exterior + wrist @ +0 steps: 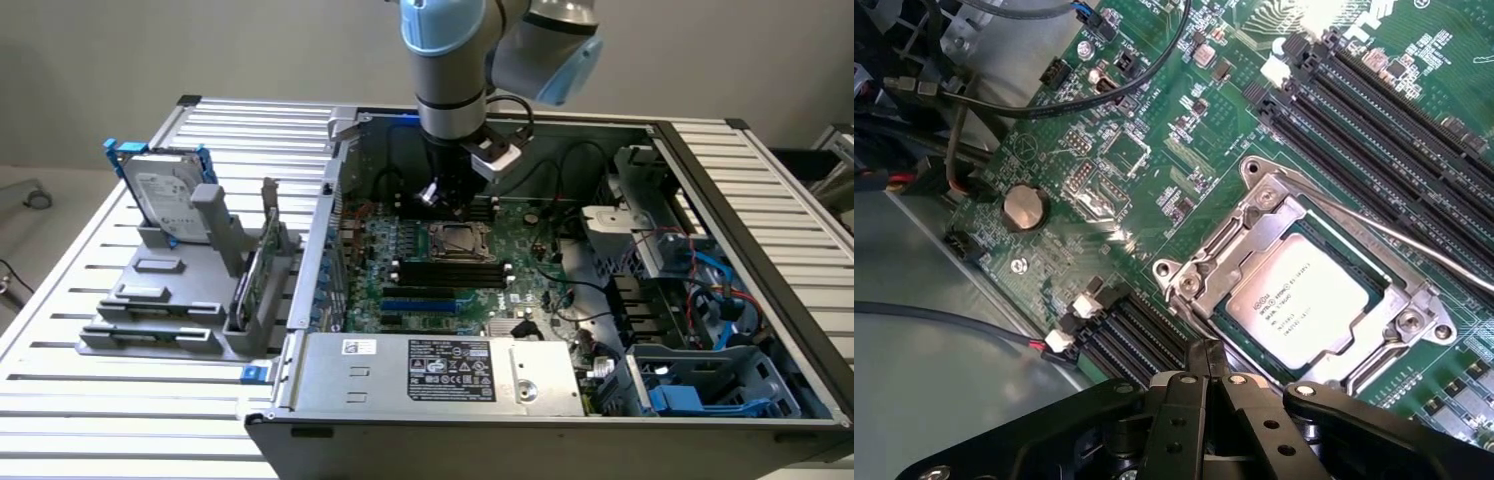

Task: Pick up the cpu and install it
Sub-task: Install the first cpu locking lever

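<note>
The cpu [1301,298], a small square chip with a pale silvery top and printed text, lies flat in the motherboard socket, framed by the metal retention bracket [1254,215]. In the exterior view the cpu [462,240] sits mid-board inside the open computer case. My gripper [1211,362] is shut with nothing between its fingers, tips together just beside one edge of the socket. From outside, the gripper [449,196] hangs low over the green board, a little behind the socket. A thin metal lever [1414,245] runs along one side of the socket.
Black memory slots [1394,110] lie beside the socket, with cables [1004,100] and a coin battery [1024,207] nearby. A grey fixture [160,300] at the exterior view's left holds a silver hard drive [167,190]. The power supply [441,370] sits at the case front.
</note>
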